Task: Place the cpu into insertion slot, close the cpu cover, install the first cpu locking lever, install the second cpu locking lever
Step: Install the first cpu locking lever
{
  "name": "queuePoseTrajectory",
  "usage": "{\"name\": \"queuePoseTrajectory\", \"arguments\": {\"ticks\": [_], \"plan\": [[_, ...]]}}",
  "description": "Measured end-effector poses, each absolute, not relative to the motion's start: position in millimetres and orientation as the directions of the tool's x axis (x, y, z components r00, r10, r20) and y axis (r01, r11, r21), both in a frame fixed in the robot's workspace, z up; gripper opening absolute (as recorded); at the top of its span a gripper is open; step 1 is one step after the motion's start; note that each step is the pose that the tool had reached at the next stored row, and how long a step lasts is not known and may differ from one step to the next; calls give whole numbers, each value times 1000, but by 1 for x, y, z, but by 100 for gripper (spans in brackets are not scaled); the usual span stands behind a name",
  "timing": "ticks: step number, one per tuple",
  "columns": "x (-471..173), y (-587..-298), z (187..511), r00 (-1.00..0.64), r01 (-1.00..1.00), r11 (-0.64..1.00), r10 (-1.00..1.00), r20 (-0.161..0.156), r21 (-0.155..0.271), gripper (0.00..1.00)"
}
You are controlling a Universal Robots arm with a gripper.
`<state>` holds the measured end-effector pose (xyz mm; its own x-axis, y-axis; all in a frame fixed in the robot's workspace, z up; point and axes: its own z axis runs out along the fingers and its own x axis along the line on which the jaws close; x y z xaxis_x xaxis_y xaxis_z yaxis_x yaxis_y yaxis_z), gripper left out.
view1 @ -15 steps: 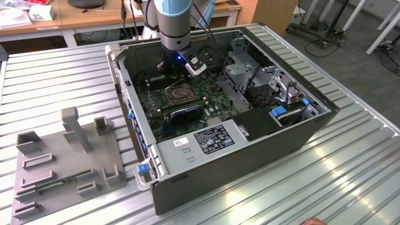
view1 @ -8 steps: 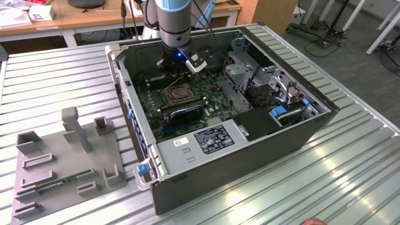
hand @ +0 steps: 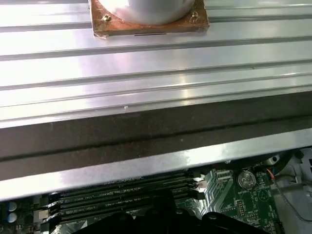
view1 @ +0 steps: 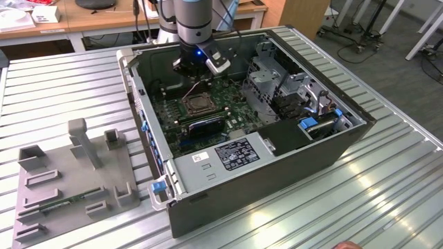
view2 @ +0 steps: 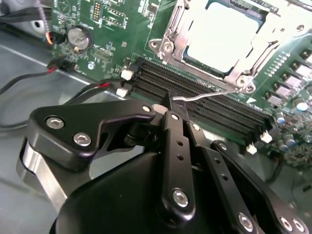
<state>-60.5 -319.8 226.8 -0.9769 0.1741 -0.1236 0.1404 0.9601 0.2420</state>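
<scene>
The cpu (view2: 222, 36) lies flat in the insertion slot (view1: 197, 104), its pale silver top showing through the window of the cpu cover (view2: 170, 36). The cover lies down over the chip. A thin silvery cpu locking lever (view2: 209, 96) runs along the near side of the socket, above the memory slots. In the second wrist view my gripper (view2: 169, 105) is shut on the lever's bent end. In the exterior view the gripper (view1: 197, 70) hangs inside the open computer case, just behind the socket.
Long black memory slots (view2: 195, 92) lie between the gripper and the socket. A coin battery (view2: 78, 36) and red-black cables (view2: 73, 92) are to one side. The case wall (view1: 138, 104), drive cage (view1: 277, 83) and power supply (view1: 229, 153) hem in the board. A grey fixture (view1: 76, 171) stands on the slatted table.
</scene>
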Motion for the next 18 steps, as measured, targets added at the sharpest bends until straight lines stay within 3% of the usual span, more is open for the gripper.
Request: {"name": "queuePoseTrajectory", "arguments": {"ticks": [12, 18], "plan": [[-61, -320, 258, -977, 140, 960, 174, -124, 242, 11], [-70, -320, 259, -975, 138, 960, 174, -135, 244, 11]]}}
